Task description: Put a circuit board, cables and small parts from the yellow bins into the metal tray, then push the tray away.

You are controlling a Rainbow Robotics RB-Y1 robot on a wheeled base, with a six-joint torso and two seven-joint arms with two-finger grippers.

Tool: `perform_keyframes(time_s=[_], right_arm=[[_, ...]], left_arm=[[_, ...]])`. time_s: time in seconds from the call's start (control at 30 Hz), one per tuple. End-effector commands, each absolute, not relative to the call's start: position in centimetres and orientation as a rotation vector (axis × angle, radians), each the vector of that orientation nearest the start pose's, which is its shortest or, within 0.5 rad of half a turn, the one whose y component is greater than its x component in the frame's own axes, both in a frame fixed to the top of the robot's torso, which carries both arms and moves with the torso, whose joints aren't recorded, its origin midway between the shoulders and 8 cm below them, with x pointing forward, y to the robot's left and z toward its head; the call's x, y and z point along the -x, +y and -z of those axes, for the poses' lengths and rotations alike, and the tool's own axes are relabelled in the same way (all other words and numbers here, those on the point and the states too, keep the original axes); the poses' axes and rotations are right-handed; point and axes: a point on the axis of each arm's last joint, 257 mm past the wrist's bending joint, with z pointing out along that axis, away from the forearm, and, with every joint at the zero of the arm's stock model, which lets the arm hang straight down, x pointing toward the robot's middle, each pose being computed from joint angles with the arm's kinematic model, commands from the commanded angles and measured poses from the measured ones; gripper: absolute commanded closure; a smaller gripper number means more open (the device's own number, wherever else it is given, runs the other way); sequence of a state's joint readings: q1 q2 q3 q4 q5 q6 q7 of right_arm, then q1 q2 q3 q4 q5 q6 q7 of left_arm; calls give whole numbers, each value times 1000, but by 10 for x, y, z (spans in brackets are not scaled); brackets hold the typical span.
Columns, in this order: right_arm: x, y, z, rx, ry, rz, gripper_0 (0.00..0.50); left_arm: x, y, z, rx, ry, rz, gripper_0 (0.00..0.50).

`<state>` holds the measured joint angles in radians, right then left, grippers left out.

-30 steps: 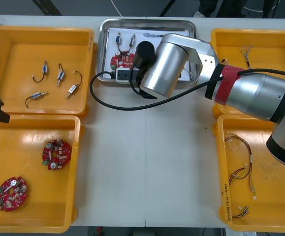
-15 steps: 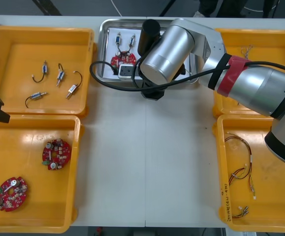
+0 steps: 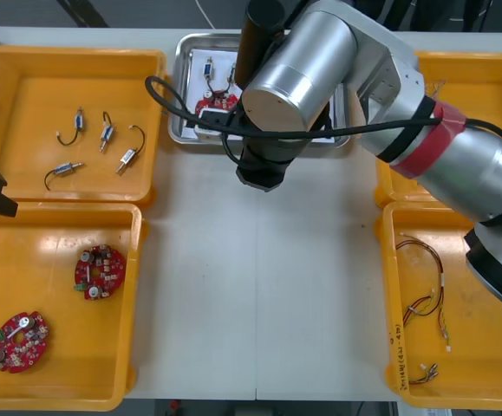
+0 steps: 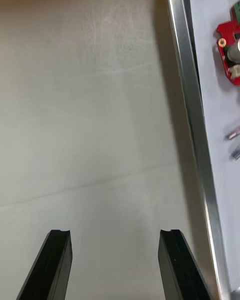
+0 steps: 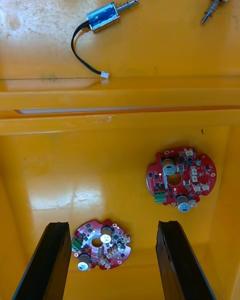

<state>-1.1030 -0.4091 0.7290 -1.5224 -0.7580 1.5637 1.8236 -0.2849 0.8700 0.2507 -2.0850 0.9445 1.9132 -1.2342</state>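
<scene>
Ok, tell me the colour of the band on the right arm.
The band is red, clearest in the front view.

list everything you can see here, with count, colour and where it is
yellow bins: four, two at each side of the table
table: one, light
metal trays: two, white inside; one far middle, one partly seen at the far left edge
circuit boards: three, red; two in the near left bin, one in the tray
small metal parts: four in the far left bin; at least two in the tray
cables: a few, red and yellow, near right bin; one thin, far right bin, partly hidden
right gripper: black fingers, open, over bare table beside the tray's rim
left gripper: black fingers, open, above the near left bin
</scene>
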Motion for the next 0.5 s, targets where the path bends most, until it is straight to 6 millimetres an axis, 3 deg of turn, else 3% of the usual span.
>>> perform_keyframes(time_s=[0.03,0.27,0.5], right_arm=[[-487,-21,148,1455,2192,135,0],[-447,-67,140,1260,2359,98,0],[-450,-81,115,1080,2270,130,0]], left_arm=[[-388,384,127,-139,2678,-78,0],[-388,384,127,-139,2678,-78,0],[-388,384,127,-139,2678,-78,0]])
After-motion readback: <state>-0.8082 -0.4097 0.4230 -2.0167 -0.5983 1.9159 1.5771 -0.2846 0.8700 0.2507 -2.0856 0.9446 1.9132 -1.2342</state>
